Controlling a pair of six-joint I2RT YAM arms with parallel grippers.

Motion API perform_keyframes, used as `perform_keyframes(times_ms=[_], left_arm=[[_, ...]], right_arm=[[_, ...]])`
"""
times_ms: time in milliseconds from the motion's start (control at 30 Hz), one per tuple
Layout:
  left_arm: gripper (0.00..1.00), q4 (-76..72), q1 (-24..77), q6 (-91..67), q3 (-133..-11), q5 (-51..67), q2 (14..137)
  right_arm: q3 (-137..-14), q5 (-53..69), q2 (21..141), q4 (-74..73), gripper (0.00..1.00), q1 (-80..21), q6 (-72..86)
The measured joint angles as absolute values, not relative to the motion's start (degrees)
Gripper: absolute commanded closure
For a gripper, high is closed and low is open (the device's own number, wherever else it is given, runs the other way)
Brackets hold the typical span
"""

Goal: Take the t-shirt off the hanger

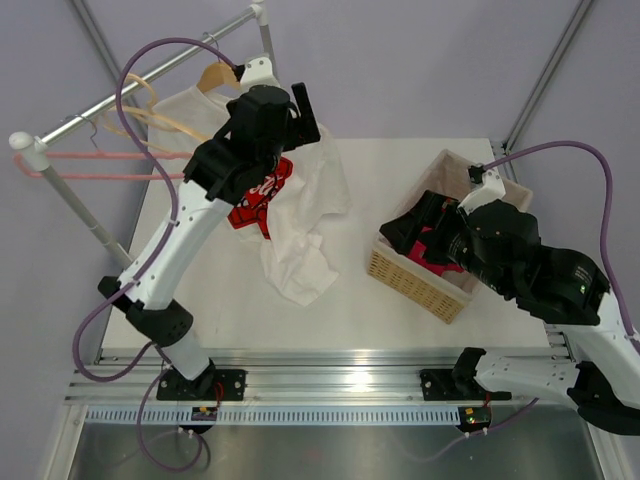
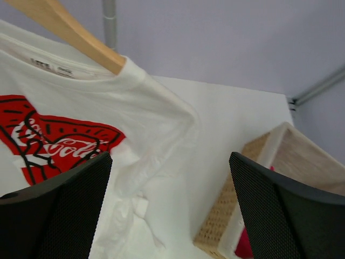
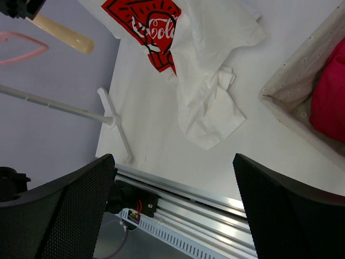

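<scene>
The white t-shirt [image 1: 300, 215] with its red Coca-Cola graphic [image 2: 54, 143] hangs on the tan wooden hanger [image 2: 70, 32] at the rack, and its lower part lies crumpled on the table. One hanger arm enters the collar and fills the shoulder [image 2: 156, 91]. My left gripper [image 1: 305, 120] is open beside that shoulder. In the left wrist view the left gripper [image 2: 170, 162] has only loose cloth beyond its fingers, nothing between them. My right gripper [image 1: 405, 230] hovers open over the basket, and in its wrist view the right gripper [image 3: 173, 159] holds nothing.
A wicker basket [image 1: 415, 280] holding a red cloth [image 3: 329, 91] stands at the right of the table. The metal rack [image 1: 110, 100] at the upper left also carries a paler wooden hanger [image 1: 150, 115] and a thin pink hanger [image 1: 100, 165]. The rack's white foot [image 3: 116, 127] rests on the table.
</scene>
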State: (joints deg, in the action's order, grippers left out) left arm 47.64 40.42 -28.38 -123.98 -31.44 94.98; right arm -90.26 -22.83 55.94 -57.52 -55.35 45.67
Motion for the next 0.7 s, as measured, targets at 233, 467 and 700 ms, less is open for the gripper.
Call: perform_keyframes(times_ms=[233,467,700], left_arm=[[0.10,48.0,32.7,-31.2,-126.5,-34.6,100.2],[0.09,44.9,31.0,-30.4,-127.5,-35.0,101.8],[0.08,39.2,29.6,-28.3,-127.5,-34.9,102.3]], right_arm=[[-89.3,-22.9,54.4,-59.5,0.00,-55.4,46.0],[-89.3,-23.4,53.5,-62.4,0.00,-55.4,46.0],[-89.3,-24.7,52.2,-63.4,0.00,-55.4,45.4]])
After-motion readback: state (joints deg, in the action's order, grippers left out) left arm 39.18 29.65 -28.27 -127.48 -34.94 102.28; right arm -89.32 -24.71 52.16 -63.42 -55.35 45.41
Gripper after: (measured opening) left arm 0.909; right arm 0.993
